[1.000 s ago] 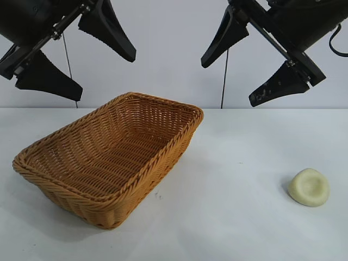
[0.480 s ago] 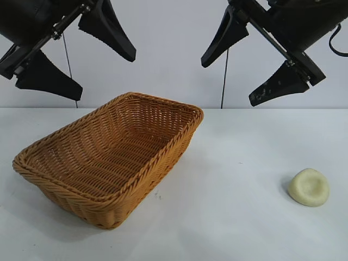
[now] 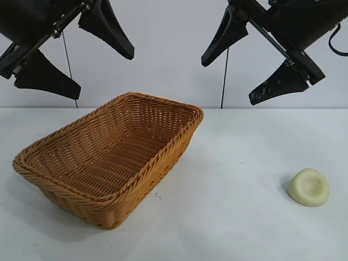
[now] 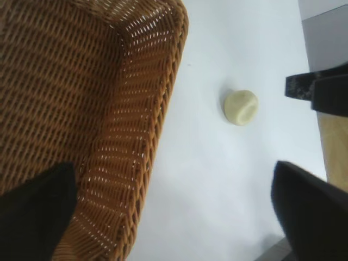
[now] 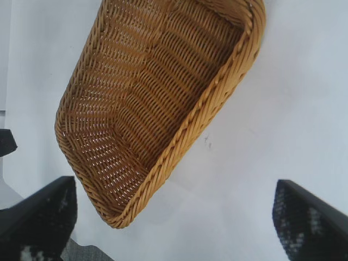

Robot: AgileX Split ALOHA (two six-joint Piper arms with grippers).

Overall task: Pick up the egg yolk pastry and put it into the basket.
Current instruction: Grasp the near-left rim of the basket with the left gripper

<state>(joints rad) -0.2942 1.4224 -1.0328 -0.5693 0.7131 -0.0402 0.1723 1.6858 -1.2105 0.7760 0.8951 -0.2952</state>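
The egg yolk pastry, a small pale yellow bun, lies on the white table at the front right; the left wrist view shows the pastry beyond the basket's rim. The golden-brown wicker basket stands empty at the left and middle, and its rim fills much of the right wrist view. My left gripper hangs open high above the basket's left side. High over the table between basket and pastry, my right gripper is open too. Neither holds anything.
The white tabletop lies bare between basket and pastry. A pale wall rises behind, with two thin dark cables hanging down it. The table's far edge and a wooden floor show in the left wrist view.
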